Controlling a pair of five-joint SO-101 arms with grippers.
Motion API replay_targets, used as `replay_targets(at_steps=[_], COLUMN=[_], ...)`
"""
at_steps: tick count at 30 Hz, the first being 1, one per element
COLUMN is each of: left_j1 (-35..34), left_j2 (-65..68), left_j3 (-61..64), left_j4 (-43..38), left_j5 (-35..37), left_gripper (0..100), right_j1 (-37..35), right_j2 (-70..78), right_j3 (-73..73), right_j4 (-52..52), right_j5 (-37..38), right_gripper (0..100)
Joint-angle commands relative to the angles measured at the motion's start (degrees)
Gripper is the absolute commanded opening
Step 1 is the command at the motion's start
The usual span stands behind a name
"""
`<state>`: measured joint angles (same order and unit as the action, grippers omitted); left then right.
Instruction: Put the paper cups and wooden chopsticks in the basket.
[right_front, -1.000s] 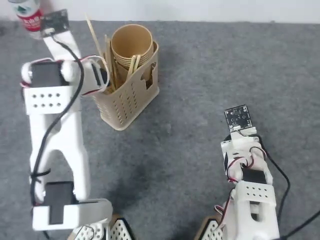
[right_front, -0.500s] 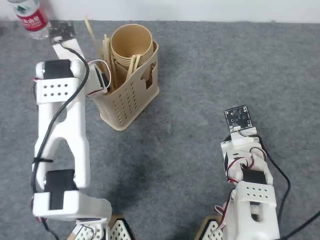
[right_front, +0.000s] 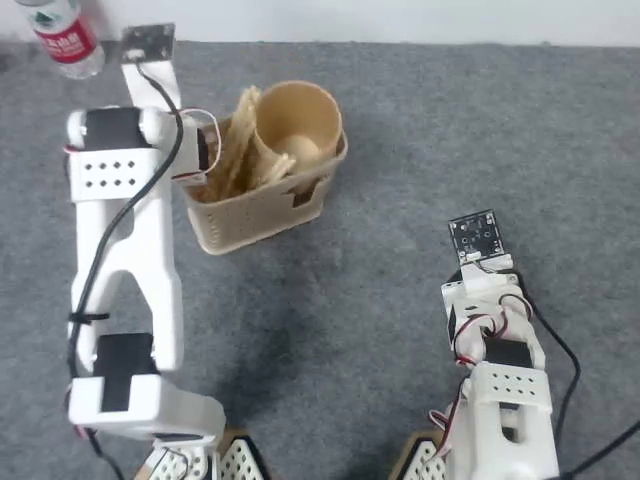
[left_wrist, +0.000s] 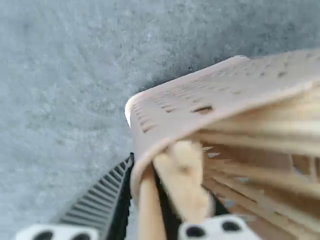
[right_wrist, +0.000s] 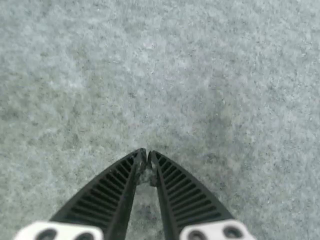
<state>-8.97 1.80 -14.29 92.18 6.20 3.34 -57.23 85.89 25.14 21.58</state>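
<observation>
Paper cups (right_front: 300, 122) are being carried inside the one beige slotted basket (right_front: 262, 212), nested into a single stack. One open mouth is being shown to the high camera, and how many cups are sitting beneath it cannot be told. Wooden chopsticks (right_front: 236, 160) are being held in the same basket, packed as a bundle of several between the cup stack and the basket wall nearest the left arm (right_front: 120, 260). The sticks are overlapping too closely for an exact count. The basket is being kept on the grey table (right_front: 430, 130); it is being tipped.

Two arms are being shown. The left gripper (right_front: 205, 158) is being pressed to the basket's rim on the chopstick side. In the left wrist view its fingers (left_wrist: 100, 212) are being clamped on that rim, with the beige wall and a blurred wooden piece pinched between them. The right arm (right_front: 500, 390) is being kept folded at the near edge, well apart from the basket. The right gripper (right_wrist: 146, 156) is being pointed at bare table, its two fingers (right_wrist: 112, 192) brought together at the tips with nothing between them.

One plastic bottle (right_front: 65, 35) with a red label is being left at the far corner, near the left arm and apart from the basket.
</observation>
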Motion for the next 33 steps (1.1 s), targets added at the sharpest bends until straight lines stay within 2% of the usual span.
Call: replay_targets(at_steps=[1, 6, 14, 23, 33], left_j1=[2.29, 2.46, 4.66, 18.20, 25.49], left_j2=[-0.44, -0.09, -0.18, -0.70, -0.18], left_j3=[-5.23, -3.47, -2.33, -3.74, -4.53], left_j4=[3.96, 6.07, 6.24, 8.18, 8.18], left_j5=[-8.09, -15.30, -15.91, -15.74, -12.92], left_gripper=[1, 1, 1, 1, 1], right_j1=[0.75, 0.75, 0.75, 0.75, 2.51], right_j2=[-1.27, -1.27, -1.27, -1.27, -1.36], right_j3=[-0.35, -0.35, -0.35, -0.35, -1.49], right_j4=[-1.27, -1.27, -1.27, -1.27, -1.27], right_j5=[-0.09, -0.09, -0.09, -0.09, -0.53], right_gripper=[1.6, 1.6, 1.6, 1.6, 1.6])
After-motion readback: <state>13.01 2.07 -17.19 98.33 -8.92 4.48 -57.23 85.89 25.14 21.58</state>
